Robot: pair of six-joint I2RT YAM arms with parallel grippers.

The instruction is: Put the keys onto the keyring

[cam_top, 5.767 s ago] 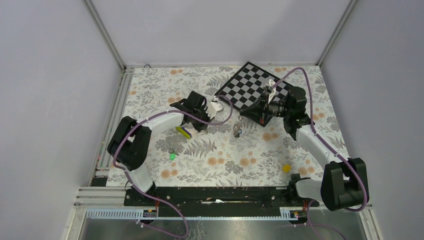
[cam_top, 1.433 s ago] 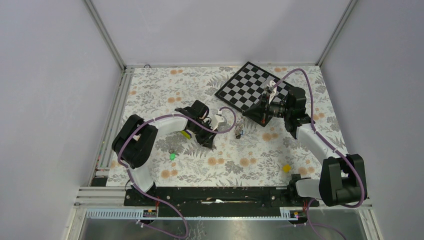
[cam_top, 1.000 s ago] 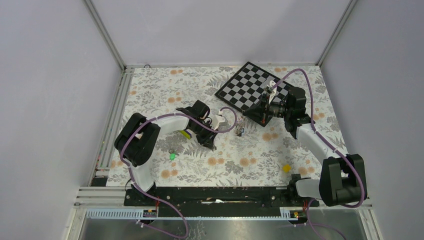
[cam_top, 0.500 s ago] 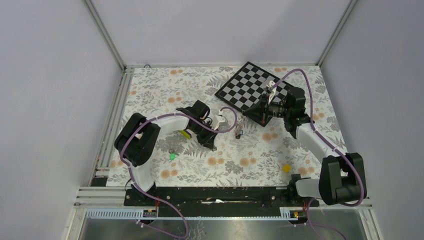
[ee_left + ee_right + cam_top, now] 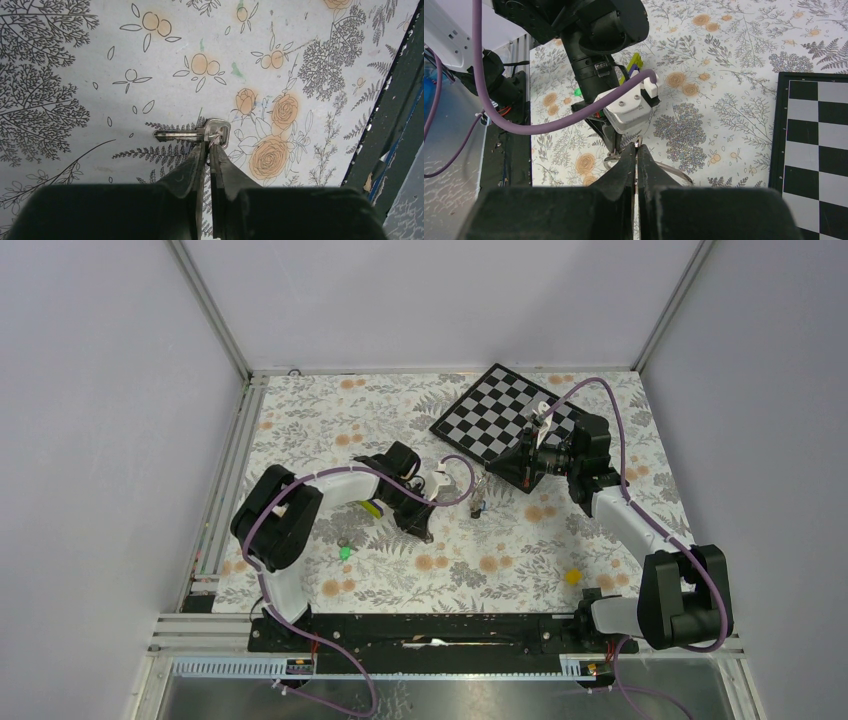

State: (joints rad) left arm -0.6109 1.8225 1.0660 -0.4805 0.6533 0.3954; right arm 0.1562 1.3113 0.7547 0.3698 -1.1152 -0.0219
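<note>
One key [image 5: 192, 134] on table [image 5: 100, 75], keyring [image 5: 676, 171] gripped

Lab test cell: plain grey walls [image 5: 100, 390], aluminium frame posts [image 5: 210, 310], checkerboard [image 5: 490, 415] on floral-covered table [image 5: 300, 420].

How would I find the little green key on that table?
Start at the flowered mat, then the left arm's black elbow. Just right of it the green key lies alone. It is the only bright green speck; the yellow cube sits far right.
</note>
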